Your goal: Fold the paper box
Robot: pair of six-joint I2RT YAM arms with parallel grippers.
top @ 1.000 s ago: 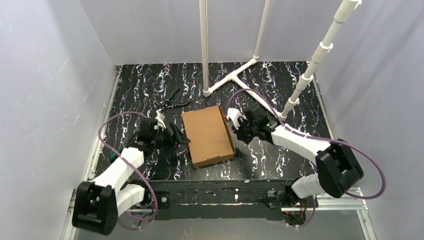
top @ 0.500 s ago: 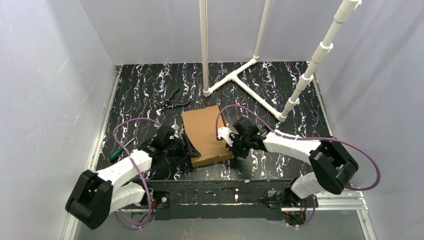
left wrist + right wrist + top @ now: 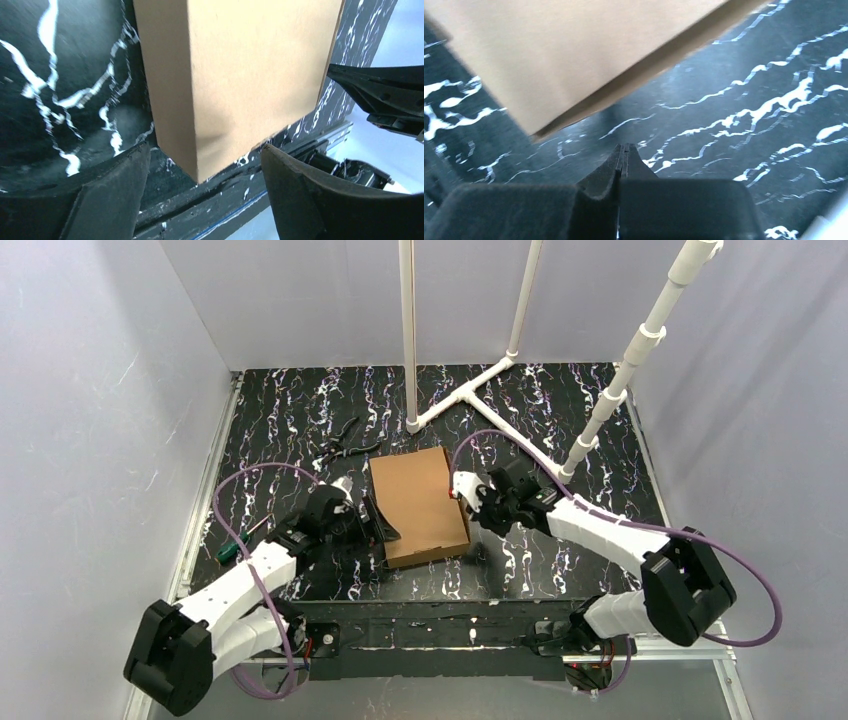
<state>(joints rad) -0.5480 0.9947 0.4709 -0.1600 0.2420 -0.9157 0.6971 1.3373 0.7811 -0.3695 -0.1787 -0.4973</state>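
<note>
- Your plain brown corrugated cardboard box (image 3: 420, 505) lies flat and closed, lid side up, on the black white-veined marbled bench (image 3: 290, 410). It sits about mid-bench, between the two arms.
- The box's long side runs away from the arm bases and is slightly skewed. Its near end is close to the bench's front edge.
- Your left tool (image 3: 378, 525) stands wide open at the box's left side, by the near left corner.
- In the left wrist view, the two black fingers (image 3: 115, 190) spread to either side of that corner, with the corner lying in the gap. You cannot tell from here whether either finger touches the cardboard.
- Your right tool (image 3: 470, 502) is closed tight, fingers pressed together with nothing between them. It sits just beside the box's right edge, towards the near half.
- In the right wrist view, the closed tips (image 3: 622, 155) point at the box's lower edge, with a strip of bare bench between the tips and the cardboard. That view is blurred.
- Black-handled pliers (image 3: 345, 445) lie on the bench beyond the box's far left corner, apart from it.
- A green-handled screwdriver (image 3: 232, 548) lies near the bench's left edge, beside your left arm.
- A white plastic pipe frame (image 3: 470, 390) stands at the back of the bench, behind the box.
</note>
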